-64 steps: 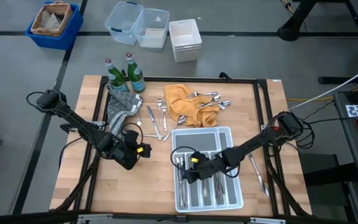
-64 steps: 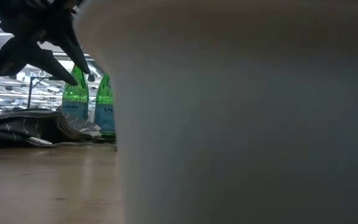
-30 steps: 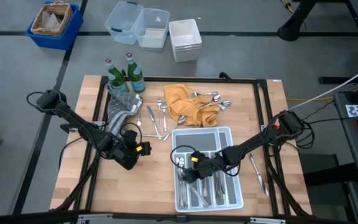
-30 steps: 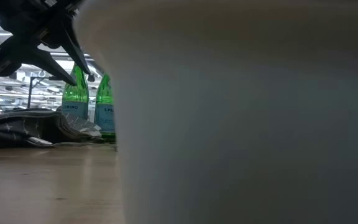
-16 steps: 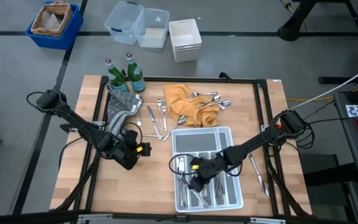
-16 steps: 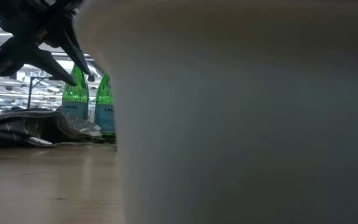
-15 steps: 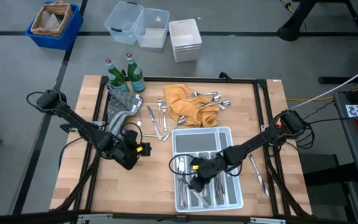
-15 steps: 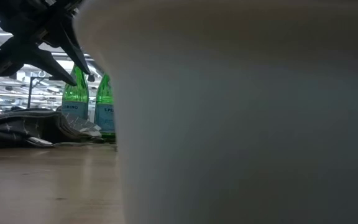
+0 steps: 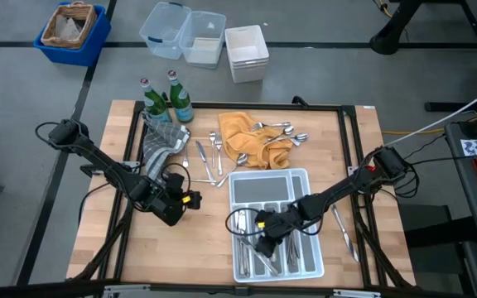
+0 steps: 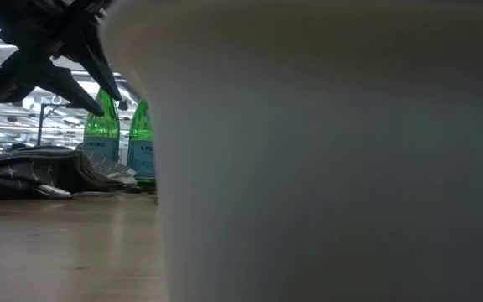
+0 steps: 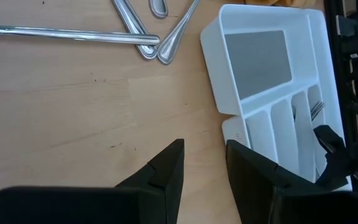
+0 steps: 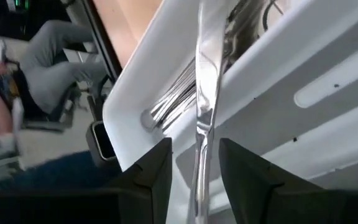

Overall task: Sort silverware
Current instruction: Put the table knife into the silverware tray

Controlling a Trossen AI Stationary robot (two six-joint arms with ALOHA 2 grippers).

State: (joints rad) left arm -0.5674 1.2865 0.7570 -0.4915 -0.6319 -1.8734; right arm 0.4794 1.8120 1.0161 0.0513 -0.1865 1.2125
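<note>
My left gripper (image 9: 190,199) hangs with fingers apart left of the white tray (image 9: 303,177). My right gripper (image 9: 261,246), partly open, sits over the tray near the desk's front edge. More silverware (image 9: 210,157) lies toward the back edge.

The right pincer (image 9: 263,246) sits low over the white tray (image 9: 302,176), among silverware (image 9: 276,252) in its slots.

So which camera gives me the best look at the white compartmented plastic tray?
The high view: the whole white compartmented plastic tray shows, with the right gripper over it. The left wrist view catches most of it, the right wrist view only a close-up part; the low view appears blocked.
</note>
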